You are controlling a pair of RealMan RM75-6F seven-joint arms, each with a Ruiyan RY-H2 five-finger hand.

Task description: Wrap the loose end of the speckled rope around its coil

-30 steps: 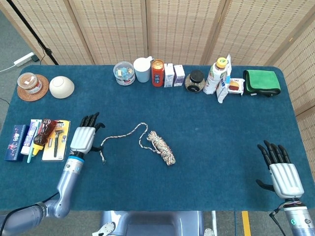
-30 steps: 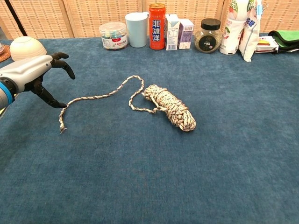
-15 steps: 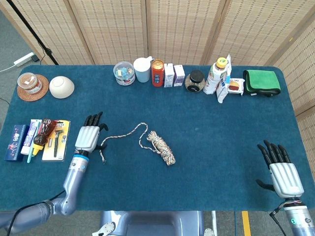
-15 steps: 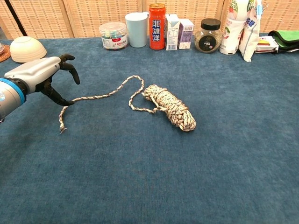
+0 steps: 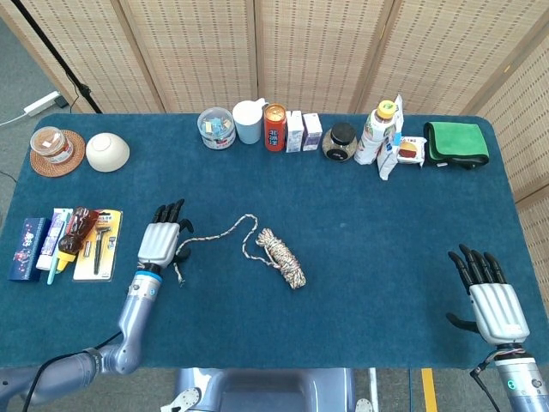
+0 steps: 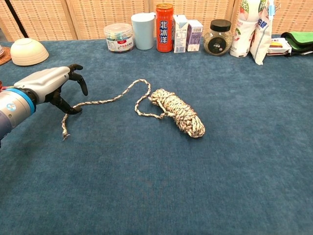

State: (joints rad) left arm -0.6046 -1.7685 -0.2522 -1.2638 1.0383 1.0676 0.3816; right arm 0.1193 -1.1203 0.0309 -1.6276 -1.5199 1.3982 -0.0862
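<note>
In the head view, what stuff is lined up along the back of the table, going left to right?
Jar on a mat → white bowl → plastic tub → pale cup → orange can → dark-lidded jar → bottle → green cloth.

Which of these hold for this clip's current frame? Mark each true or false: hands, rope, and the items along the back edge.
1. The left robot hand is over the loose end of the speckled rope. True.
2. The right robot hand holds the coil. False: it rests apart, far from the coil, holding nothing.
3. The loose end is wrapped around the coil. False: it trails away across the table.
4. A red can stands beside a light blue cup. True.
</note>
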